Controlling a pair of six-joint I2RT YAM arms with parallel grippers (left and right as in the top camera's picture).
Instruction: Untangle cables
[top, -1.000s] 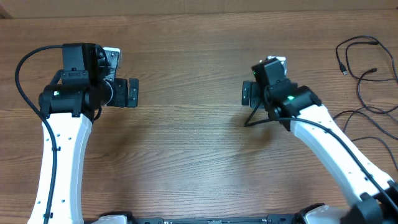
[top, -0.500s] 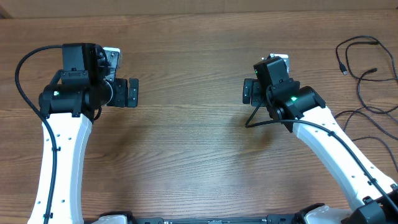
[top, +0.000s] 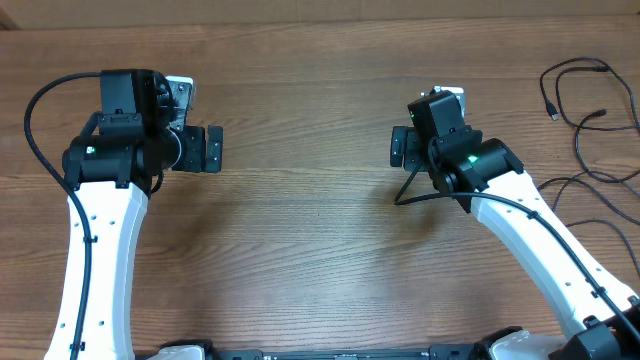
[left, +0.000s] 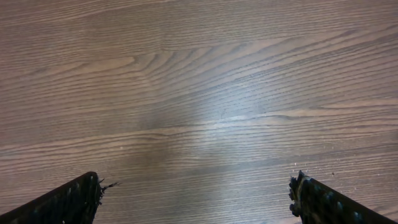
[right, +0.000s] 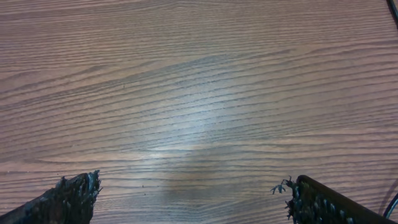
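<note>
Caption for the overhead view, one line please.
Left fingers and right fingers open above the table, cables lying apart at its right edge.

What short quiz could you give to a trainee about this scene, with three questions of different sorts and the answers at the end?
1. True or false: the left gripper is shut on something.
2. Multiple choice: in the overhead view, where do the thin black cables lie on the wooden table?
A. near the right edge, beyond the right arm
B. between the two grippers
C. under the left arm
3. Fill in the missing word: in the right wrist view, the jaws of the right gripper stand ____, with only bare wood between them.

Key: 1 false; 2 A; 3 open.
</note>
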